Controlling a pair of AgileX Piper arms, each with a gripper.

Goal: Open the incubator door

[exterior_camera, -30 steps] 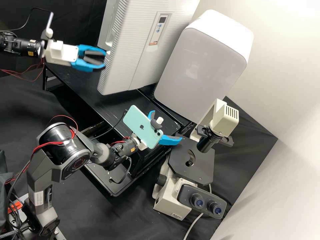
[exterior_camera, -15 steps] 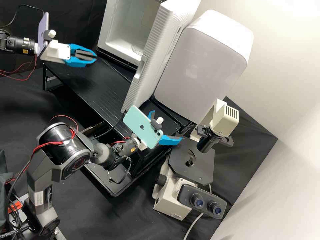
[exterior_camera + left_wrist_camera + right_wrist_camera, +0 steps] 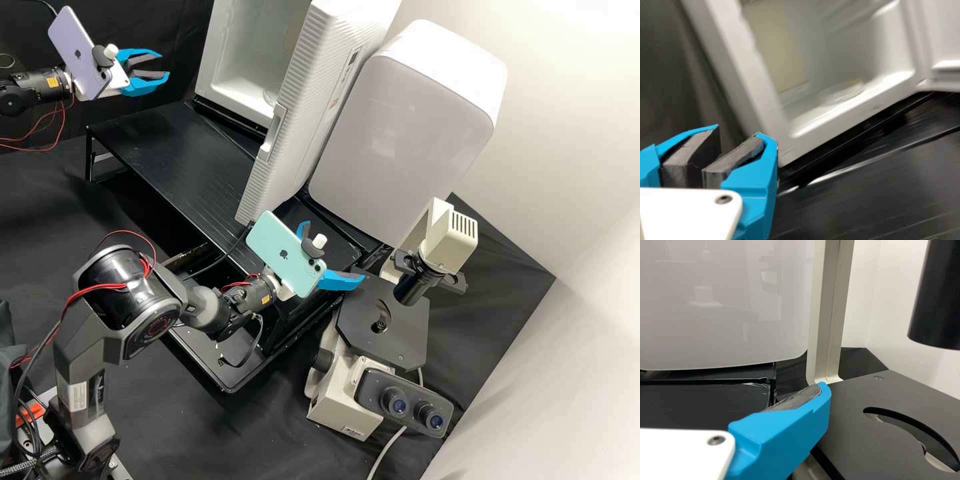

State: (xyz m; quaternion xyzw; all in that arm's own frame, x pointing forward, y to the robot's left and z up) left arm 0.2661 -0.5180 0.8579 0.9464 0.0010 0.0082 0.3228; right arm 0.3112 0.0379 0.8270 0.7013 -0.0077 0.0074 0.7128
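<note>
In the high view, the white incubator stands at the back with its ribbed door swung wide, the pale interior exposed. My left gripper, under a lilac phone, hangs to the left of the incubator, fingers parted and touching nothing. Seen in the left wrist view, a gap separates the pads of my left gripper, beside the incubator's frame; part of the door shows too. Beyond the platform's near end, my right gripper is spread around nothing. One finger of my right gripper shows in the right wrist view.
A rounded white appliance stands right of the door. The microscope is at the front right, its stage near my right gripper. A black platform lies before the incubator. A mint phone sits on the right arm.
The door has swung to the right, exposing the interior. My left gripper has left the door's edge, moved left and up, and its fingers have parted wider. The right arm stayed still.
</note>
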